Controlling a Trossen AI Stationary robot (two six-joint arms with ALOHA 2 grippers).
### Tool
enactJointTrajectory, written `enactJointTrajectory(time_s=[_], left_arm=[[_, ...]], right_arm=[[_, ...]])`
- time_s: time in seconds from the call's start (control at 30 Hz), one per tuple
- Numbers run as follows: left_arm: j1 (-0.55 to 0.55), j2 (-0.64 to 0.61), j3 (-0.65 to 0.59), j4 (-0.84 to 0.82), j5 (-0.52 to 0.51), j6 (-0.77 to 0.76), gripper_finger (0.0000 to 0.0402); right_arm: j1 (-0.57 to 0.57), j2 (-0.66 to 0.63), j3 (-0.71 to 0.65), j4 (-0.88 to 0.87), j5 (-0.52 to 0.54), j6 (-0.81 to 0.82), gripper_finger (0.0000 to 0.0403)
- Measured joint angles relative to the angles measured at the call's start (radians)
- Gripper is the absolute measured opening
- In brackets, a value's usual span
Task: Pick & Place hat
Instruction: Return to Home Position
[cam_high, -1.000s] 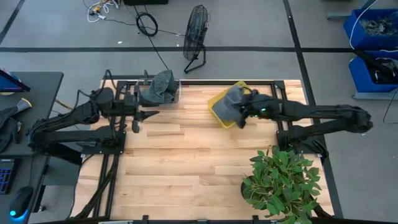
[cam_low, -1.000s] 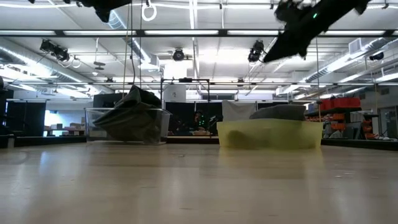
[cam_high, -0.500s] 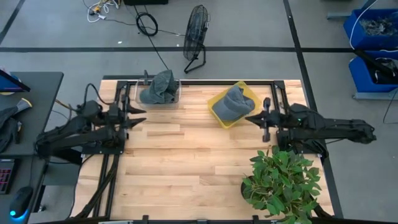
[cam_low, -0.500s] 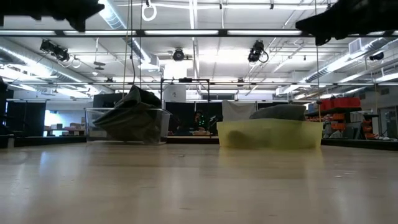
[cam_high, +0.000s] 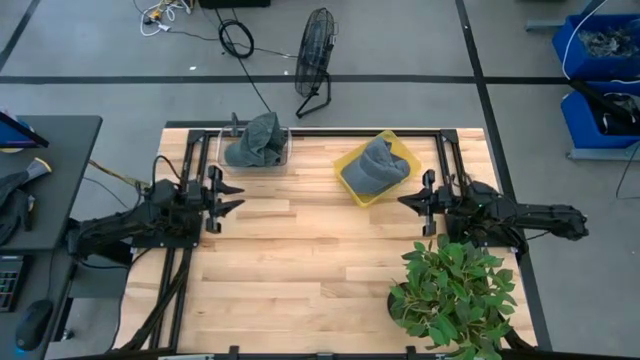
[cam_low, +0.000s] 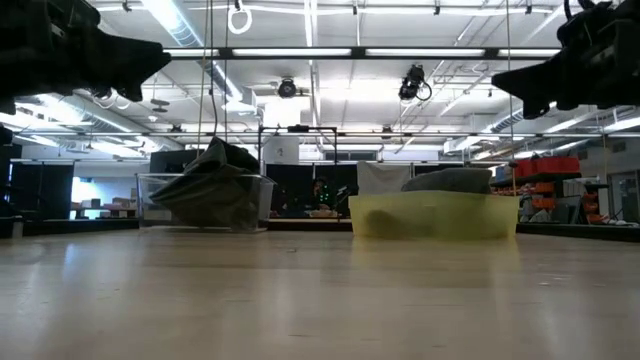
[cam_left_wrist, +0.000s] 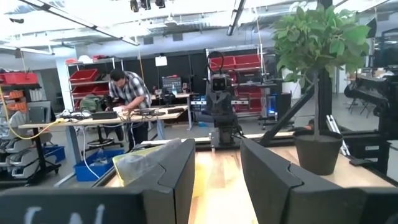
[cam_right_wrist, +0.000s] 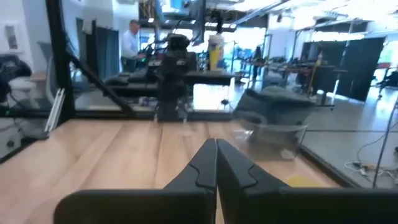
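A grey hat (cam_high: 375, 164) lies in a yellow tray (cam_high: 349, 184) near the table's far edge; the low view shows this hat (cam_low: 455, 180) bulging above the tray (cam_low: 435, 217). A second grey hat (cam_high: 255, 140) sits in a clear bin (cam_high: 283, 152) to its left. My left gripper (cam_high: 230, 197) is open above the table's left side, nearer than the bin. My right gripper (cam_high: 405, 199) is shut above the right side, nearer than the tray. The wrist views show the left gripper (cam_left_wrist: 217, 180) empty and the right gripper (cam_right_wrist: 216, 158) with its fingers together.
A potted plant (cam_high: 455, 290) stands at the table's near right corner, close to my right arm. Black frame rails (cam_high: 300, 131) run along the far edge. The wooden tabletop (cam_high: 310, 250) lies between the arms. A person (cam_left_wrist: 127, 93) works at a bench beyond the table.
My right gripper has drawn back from over the hat in the yellow tray toward the table's right and near side. My left gripper has pulled away from the clear bin toward the near left. Both hats have stayed in place.
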Motion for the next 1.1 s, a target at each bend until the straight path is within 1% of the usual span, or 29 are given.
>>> enactJointTrajectory(time_s=[0.23,0.33,0.43,0.5,0.57,0.73,1.1], left_arm=[[0.0,0.0,0.001,0.0,0.0,0.025,0.0133],[0.0,0.003,0.001,-0.033,0.0,0.032,0.0133],[0.0,0.003,0.001,-0.11,0.0,0.031,0.0133],[0.0,0.003,0.001,-0.155,0.0,0.01,0.0133],[0.0,0.004,0.001,-0.188,-0.001,-0.019,0.0133],[0.0,0.01,0.002,-0.199,-0.003,-0.072,0.0133],[0.0,0.01,0.0,-0.173,0.001,-0.073,0.0133]], right_arm=[[0.0,-0.015,0.002,-0.006,0.01,-0.002,0.0006],[0.0,-0.015,0.002,-0.007,0.08,0.004,0.0006],[0.0,-0.015,0.002,-0.036,0.159,0.024,0.0006],[0.0,-0.015,0.002,-0.076,0.184,0.025,0.0006],[0.0,-0.015,0.002,-0.122,0.186,0.026,0.0006],[0.0,-0.008,0.002,-0.121,0.177,0.043,0.0006],[0.0,-0.008,0.002,-0.122,0.177,0.049,0.0013]])
